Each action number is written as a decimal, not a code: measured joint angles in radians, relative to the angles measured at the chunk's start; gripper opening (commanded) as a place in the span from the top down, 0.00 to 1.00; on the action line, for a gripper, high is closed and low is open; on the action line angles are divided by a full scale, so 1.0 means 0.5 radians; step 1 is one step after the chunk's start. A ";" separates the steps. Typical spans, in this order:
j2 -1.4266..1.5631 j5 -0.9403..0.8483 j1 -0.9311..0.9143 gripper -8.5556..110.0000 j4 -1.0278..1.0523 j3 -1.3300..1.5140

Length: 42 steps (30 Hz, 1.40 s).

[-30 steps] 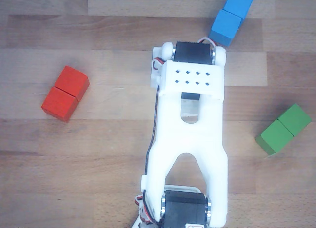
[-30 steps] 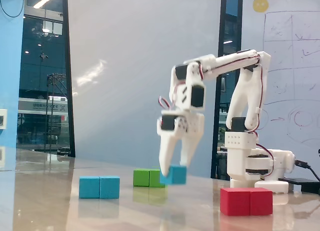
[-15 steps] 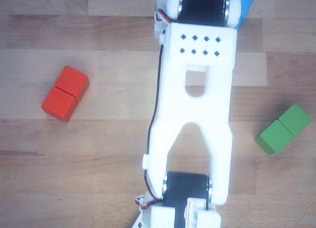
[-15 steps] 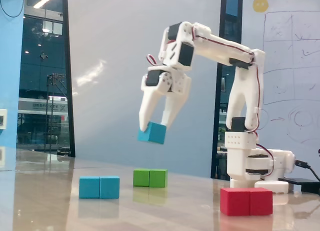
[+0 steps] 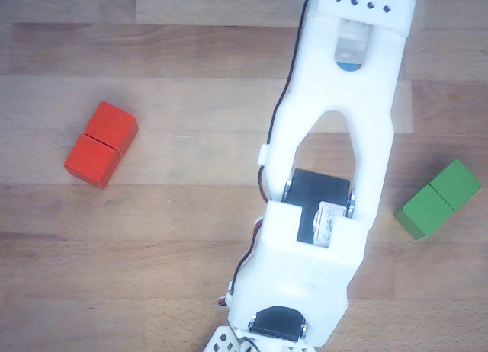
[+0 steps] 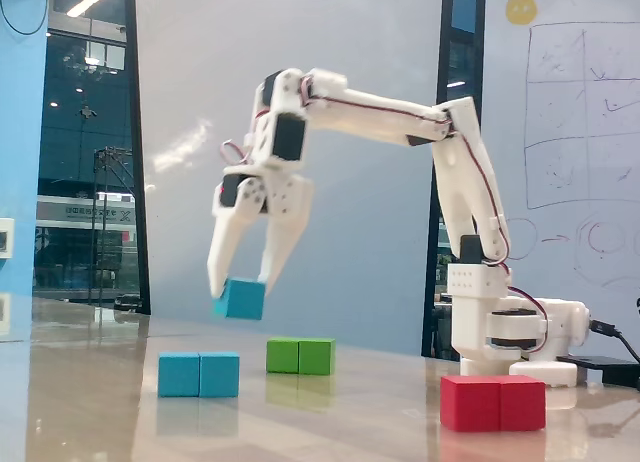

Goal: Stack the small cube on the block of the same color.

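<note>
In the fixed view my gripper (image 6: 238,284) is shut on the small sky-blue cube (image 6: 241,299), held in the air above and slightly right of the oblong sky-blue block (image 6: 199,374), which lies on the table. A clear gap separates cube and block. In the other view the white arm (image 5: 328,177) runs up the frame and out of the top edge; it hides the gripper tips, the small cube and the blue block, apart from a sliver of blue seen through a slot in the arm.
A green oblong block (image 6: 300,356) lies behind the blue one, and shows at the right (image 5: 438,199) in the other view. A red oblong block (image 6: 493,403) sits near the front right, at the left (image 5: 101,144) from above. The arm's base (image 6: 505,327) stands at the right.
The arm has stretched out and carried the small cube to the left, from beside the green block to above the blue block. From above, the arm now covers the blue block.
</note>
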<state>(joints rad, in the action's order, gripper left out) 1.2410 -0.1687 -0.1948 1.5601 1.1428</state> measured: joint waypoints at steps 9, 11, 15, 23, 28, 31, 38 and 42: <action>-0.258 0.000 -0.067 0.86 0.000 -0.181; -0.279 0.000 -0.067 0.86 0.000 -0.199; -0.295 0.000 -0.067 0.86 0.000 -0.215; -0.347 0.000 -0.067 0.86 -0.067 -0.215; -0.374 0.000 -0.067 0.86 -0.101 -0.215; -0.393 0.000 -0.067 0.86 -0.104 -0.242; -0.402 0.000 -0.067 0.86 -0.104 -0.249; -0.402 0.000 -0.067 0.85 -0.104 -0.249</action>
<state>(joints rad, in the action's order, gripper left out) 1.0400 -0.1687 -0.2286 1.5079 1.0186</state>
